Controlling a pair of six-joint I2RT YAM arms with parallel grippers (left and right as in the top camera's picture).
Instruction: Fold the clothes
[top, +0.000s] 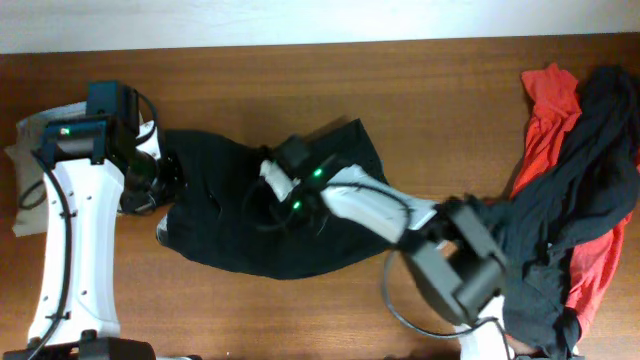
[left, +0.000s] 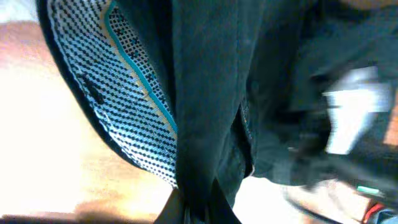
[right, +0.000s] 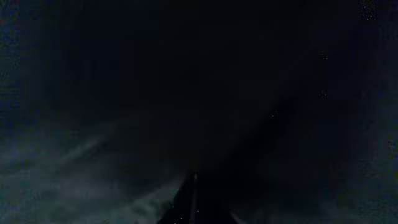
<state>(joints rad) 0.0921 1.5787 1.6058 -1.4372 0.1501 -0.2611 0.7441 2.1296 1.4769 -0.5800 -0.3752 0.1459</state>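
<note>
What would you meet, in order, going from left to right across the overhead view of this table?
Pale cloth → left gripper → black garment → pile of red and black clothes.

You have a black garment (top: 240, 225) lying crumpled and part-spread across the centre of the frame, its left edge bunched. In the left wrist view its inner band (left: 118, 81) shows blue-and-white dots with a teal stripe. At the right edge, a red garment (top: 548, 95) lies heaped, a dark garment (top: 590, 170) draped over it.
</note>
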